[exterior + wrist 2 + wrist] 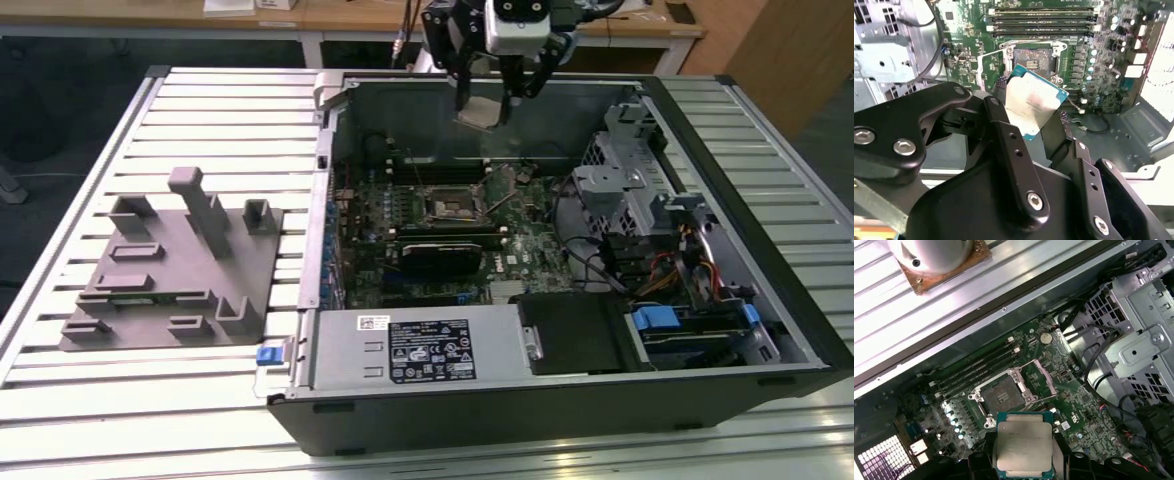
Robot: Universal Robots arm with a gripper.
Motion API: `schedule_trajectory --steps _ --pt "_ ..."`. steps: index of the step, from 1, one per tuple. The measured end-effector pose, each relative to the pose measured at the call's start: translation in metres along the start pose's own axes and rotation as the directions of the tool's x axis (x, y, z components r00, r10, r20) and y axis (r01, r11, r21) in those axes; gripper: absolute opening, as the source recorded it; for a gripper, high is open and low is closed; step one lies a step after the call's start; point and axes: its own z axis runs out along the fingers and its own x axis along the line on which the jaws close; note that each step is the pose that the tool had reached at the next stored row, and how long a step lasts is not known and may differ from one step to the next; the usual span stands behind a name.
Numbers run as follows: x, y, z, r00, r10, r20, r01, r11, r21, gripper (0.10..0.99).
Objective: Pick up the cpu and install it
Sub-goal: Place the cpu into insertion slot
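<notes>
Gripper: the gripper (487, 104) hangs over the far edge of the open computer case (790, 300), its black fingers (1009, 145) clamped wide apart on two opposite edges of the cpu (481, 113).
Cpu position: off every surface and tilted in the second wrist view (1031, 102). In the first wrist view (1023, 447) it sits level between the fingers, with the motherboard beneath.
Room to move: open air lies between the cpu and the socket (451, 207). The case's top side is fully open.
Edges nearby: the memory slots (1044, 20) run between the socket and the far wall. A perforated metal drive cage (627, 170) crowds the exterior view's right of the board, with loose black cables beside it.
Socket: bare, a dark square (1001, 397), its hinged metal plate (1041, 377) swung open beside it.
Case contents: green motherboard, grey power supply box (414, 345) along the near side.
Outside the case: a grey fixture (167, 270) with upright posts lies on the ribbed aluminium table (200, 120).
Cpu surface: pale brushed metal lid, thin green rim, square.
</notes>
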Motion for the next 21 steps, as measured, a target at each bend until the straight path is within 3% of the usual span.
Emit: schedule_trajectory --steps 5,10,15,21 --pt "0.0 0.0 0.001 0.9963 0.086 0.0056 -0.086 0.9963 0.001 0.529" --pt "0.0 -0.0001 0.0018 0.9844 0.175 0.0115 -0.175 0.9845 0.002 0.529" --pt "0.0 -0.0001 0.0025 0.9652 0.261 0.0172 -0.261 0.9654 0.002 0.529" --pt "0.0002 0.0 0.0033 0.9354 0.353 0.0235 -0.353 0.9357 0.001 0.529"
